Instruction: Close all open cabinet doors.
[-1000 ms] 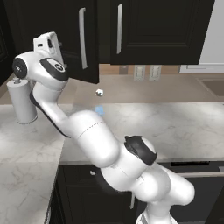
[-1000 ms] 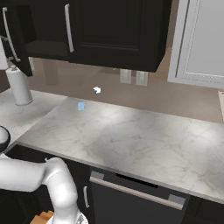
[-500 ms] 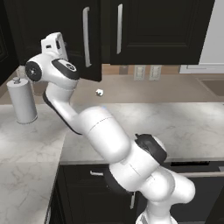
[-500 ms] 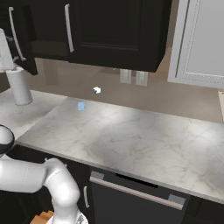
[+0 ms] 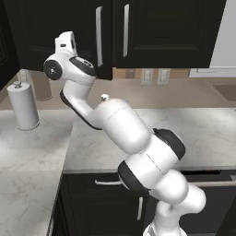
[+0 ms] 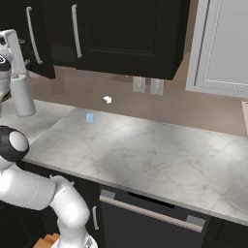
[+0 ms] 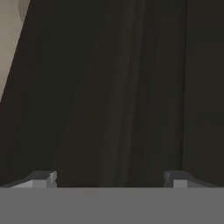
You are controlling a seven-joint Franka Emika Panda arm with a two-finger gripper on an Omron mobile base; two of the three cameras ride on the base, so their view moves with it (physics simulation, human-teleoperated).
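Right now our gripper (image 7: 109,179), jaws spread and empty, faces the ajar cabinet door (image 5: 103,41); an off-centre push w/ 1 finger could slip off.

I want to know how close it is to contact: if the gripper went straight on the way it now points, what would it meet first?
Most likely the matte black recessed-panel cabinet door: the hand view looks straight onto it between the parted fingertips of the gripper. How far off it is cannot be judged.
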